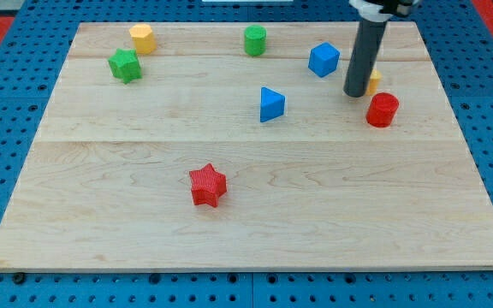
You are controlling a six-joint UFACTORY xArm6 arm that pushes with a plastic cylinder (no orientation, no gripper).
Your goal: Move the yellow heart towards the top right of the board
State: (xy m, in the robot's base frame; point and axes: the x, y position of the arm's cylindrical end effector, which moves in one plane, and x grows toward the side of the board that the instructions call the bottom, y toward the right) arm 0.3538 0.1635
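The yellow heart [373,82] lies near the board's upper right, mostly hidden behind my rod; only a yellow sliver shows on the rod's right side. My tip [354,93] rests on the board, touching the heart's left side. A red cylinder [383,109] stands just below and right of the heart. A blue cube [323,59] sits up and left of my tip.
A blue triangle [271,104] lies mid-board. A green cylinder [255,40] is at the top centre. A yellow hexagonal block [142,38] and a green star [125,65] are at the top left. A red star [207,186] is lower centre. The wooden board [246,231] sits on blue pegboard.
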